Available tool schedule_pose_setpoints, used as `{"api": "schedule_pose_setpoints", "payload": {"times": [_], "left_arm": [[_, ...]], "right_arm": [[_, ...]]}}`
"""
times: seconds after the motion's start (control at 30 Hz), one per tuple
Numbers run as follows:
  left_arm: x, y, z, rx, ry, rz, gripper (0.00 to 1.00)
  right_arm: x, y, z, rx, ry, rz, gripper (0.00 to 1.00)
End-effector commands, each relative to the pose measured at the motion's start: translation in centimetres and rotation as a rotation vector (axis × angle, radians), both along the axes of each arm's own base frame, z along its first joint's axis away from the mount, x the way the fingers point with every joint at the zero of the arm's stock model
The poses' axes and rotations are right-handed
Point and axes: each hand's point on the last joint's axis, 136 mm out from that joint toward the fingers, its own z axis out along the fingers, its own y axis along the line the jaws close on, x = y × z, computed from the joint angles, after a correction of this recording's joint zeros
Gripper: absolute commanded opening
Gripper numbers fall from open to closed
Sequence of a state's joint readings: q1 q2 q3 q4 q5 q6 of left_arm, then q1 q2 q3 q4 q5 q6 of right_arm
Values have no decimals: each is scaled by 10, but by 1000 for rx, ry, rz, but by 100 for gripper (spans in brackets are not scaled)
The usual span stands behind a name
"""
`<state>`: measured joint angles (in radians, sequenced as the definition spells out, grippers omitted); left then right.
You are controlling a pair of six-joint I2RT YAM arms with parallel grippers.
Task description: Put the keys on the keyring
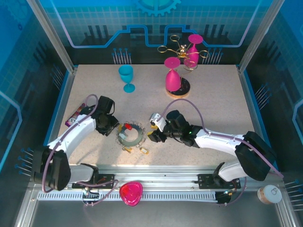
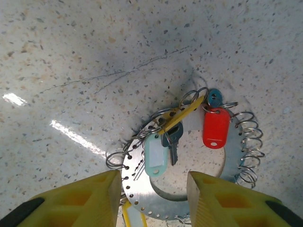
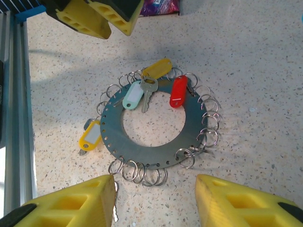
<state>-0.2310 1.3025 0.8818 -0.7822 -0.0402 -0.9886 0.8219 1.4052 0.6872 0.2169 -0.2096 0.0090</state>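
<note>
- The keyring is a flat grey disc with a round hole, its rim fringed with wire loops. It lies flat on the speckled surface, close to the near edge and a little left of the middle.
- The keys gather on the part of the ring towards the far edge. A silver key rests across the grey metal between a mint tag and a red tag, with a yellow tag just behind them.
- Another yellow tag lies on the surface just beside the rim, on the side towards the near edge.
- The left end effector sits just left of the keyring. Its yellow fingers are spread with nothing gripped, and the ring's edge shows in the gap below them.
- The right end effector sits just right of the keyring, fingers likewise spread and empty.
- A cyan goblet stands upright towards the far edge, left of the middle.
- A magenta goblet stands base-up by a gold wire stand at the far edge.
</note>
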Motion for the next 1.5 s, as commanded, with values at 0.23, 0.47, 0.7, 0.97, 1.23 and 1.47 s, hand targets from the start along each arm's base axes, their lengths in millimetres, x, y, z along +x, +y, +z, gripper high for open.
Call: {"api": "schedule_pose_setpoints", "payload": {"times": [0.23, 0.47, 0.7, 0.97, 1.23, 1.47], "left_arm": [[19, -31, -23, -66, 34, -4, 32], [10, -18, -33, 20, 81, 43, 30], [18, 27, -1, 179, -19, 70, 45], [-3, 87, 29, 245, -148, 234, 51], [-18, 105, 49, 301, -291, 260, 51], [-18, 106, 55, 306, -345, 242, 51]], "right_arm": [[4, -2, -5, -23, 28, -11, 46], [3, -5, -6, -22, 19, -16, 46], [11, 24, 0, -10, -42, 63, 46], [21, 98, -18, -107, -89, 218, 43], [24, 134, -54, -168, -26, 260, 42], [33, 148, -75, -231, -56, 264, 41]]}}
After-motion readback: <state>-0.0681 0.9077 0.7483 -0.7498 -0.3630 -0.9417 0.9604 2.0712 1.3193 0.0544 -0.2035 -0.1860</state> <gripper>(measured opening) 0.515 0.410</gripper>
